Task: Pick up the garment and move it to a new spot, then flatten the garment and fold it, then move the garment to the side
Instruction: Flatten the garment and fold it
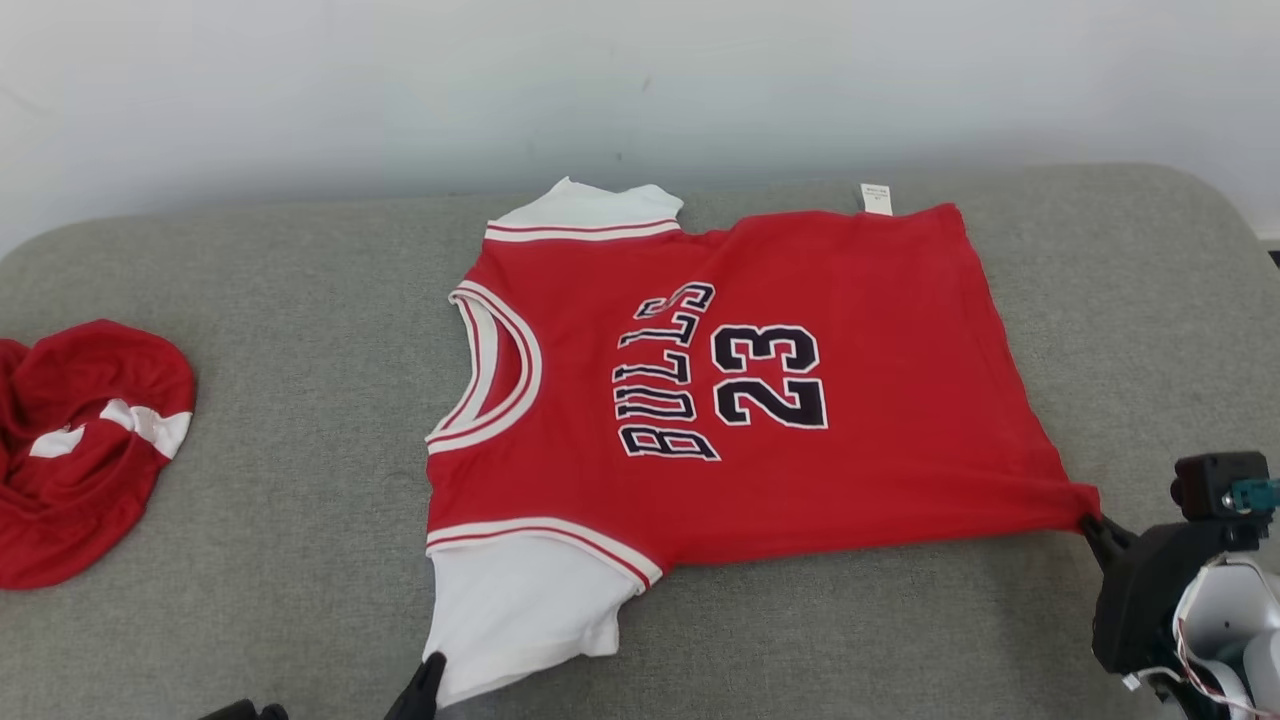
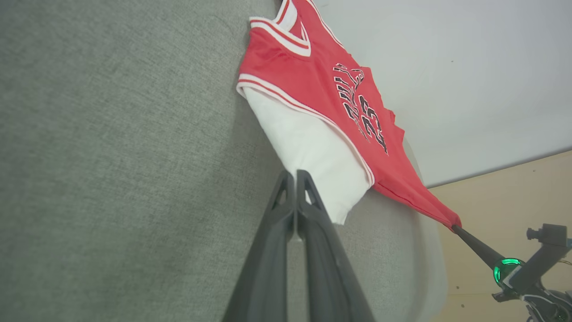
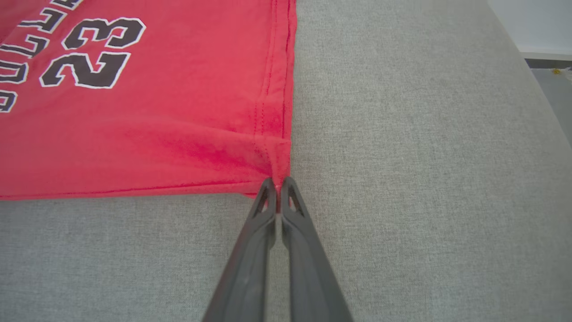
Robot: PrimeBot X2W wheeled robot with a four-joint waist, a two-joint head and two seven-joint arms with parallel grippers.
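Observation:
The garment (image 1: 800, 450) is a red jersey with white sleeves, "BULLS 23" on its front, spread flat on the grey cushion (image 1: 300, 560). My left gripper (image 1: 432, 668) is shut on the corner of the near white sleeve (image 2: 313, 147), its tips (image 2: 296, 173) pinching the cloth. My right gripper (image 1: 1090, 520) is shut on the jersey's near hem corner (image 3: 275, 167), which is pulled taut toward it; the closed tips (image 3: 278, 181) show a sliver of red between them. From the left wrist, the right gripper (image 2: 456, 227) holds the stretched red corner.
A second crumpled red and white garment (image 1: 80, 450) lies at the cushion's left edge. A white wall (image 1: 640, 90) stands behind. The cushion's rounded right edge (image 3: 532, 89) drops to the floor. Bare grey cushion lies in front of the jersey.

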